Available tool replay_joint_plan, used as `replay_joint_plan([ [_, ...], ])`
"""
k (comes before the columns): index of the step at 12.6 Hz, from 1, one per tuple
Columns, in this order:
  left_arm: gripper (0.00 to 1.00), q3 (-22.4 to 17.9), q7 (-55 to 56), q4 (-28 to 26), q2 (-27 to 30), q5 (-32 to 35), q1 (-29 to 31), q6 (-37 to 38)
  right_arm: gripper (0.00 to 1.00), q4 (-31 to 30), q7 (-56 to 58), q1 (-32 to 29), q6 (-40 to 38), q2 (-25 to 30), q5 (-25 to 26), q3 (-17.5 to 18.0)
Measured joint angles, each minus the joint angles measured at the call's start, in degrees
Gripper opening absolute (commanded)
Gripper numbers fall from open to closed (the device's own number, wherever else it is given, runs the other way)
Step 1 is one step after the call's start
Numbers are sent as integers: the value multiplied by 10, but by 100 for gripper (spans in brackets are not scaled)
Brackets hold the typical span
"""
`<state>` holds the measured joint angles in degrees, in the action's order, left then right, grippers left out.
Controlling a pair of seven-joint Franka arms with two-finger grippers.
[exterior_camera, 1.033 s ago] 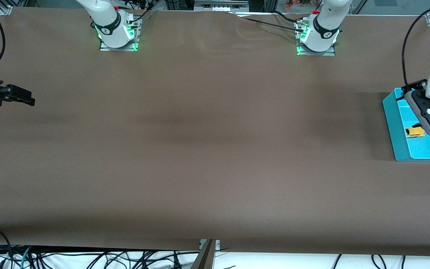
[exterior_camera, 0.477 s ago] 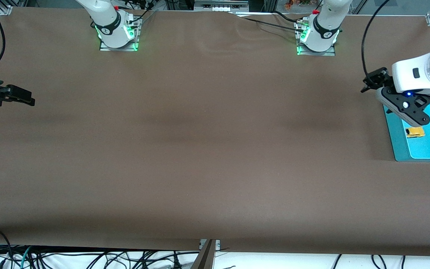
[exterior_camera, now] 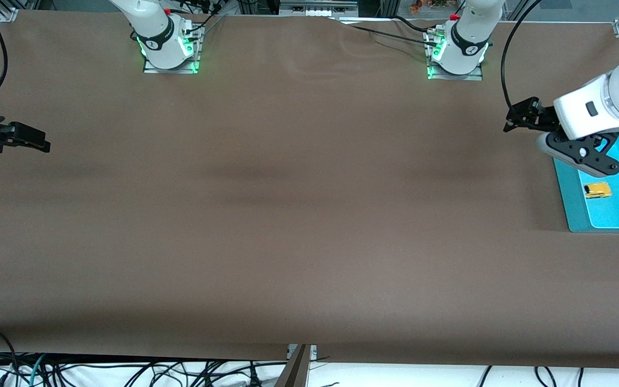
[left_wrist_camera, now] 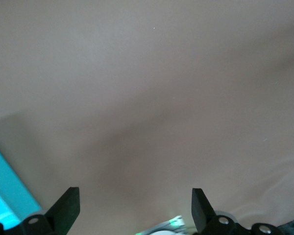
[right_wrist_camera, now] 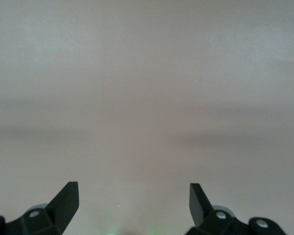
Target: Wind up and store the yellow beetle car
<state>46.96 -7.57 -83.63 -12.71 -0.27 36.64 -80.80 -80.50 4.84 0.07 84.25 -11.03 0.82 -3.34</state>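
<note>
The shallow turquoise plastic tray is cut off by the front view's edge at 3 o'clock. The left claw covers its corner at 11 o'clock. The tiny yellow beetle-shaped toy car shows no wheel detail.

The right claw is partly cropped at 9 o'clock.

A wide table covered with a plain brown matte sheet is seen, its surface marked only by faint creases near the arm bases. The 2 white robot bases on metal plates are mounted along the edge farthest from the front camera. A shallow turquoise plastic tray is laid directly on the sheet at the left arm's end of the table, cut off by the picture's edge.
</note>
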Motion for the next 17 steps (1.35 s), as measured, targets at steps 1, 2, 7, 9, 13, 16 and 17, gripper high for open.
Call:
replay_joint_plan([
  [1, 100, -66, 22, 0, 8, -19, -52, 0, 100, 0, 0, 0, 0, 0, 0, 0],
  [2, 100, -118, 42, 0, 19, -26, -102, 0, 100, 0, 0, 0, 0, 0, 0, 0],
  [7, 100, -383, 71, -46, 80, -27, -318, -58, 100, 0, 0, 0, 1, 0, 0, -1],
  [9, 100, -435, 70, -93, 109, -27, -353, -97, 100, 0, 0, 0, 1, 0, 0, -2],
  [13, 100, -453, 71, -147, 149, -27, -372, -115, 100, 0, 0, 0, 1, 0, 0, -2],
  [16, 100, -459, 71, -154, 152, -27, -374, -119, 100, 0, 0, -3, 1, 0, 0, -3],
  [17, 100, -459, 71, -155, 152, -27, -374, -119, 100, 0, 0, -4, 1, 0, 0, -3],
])
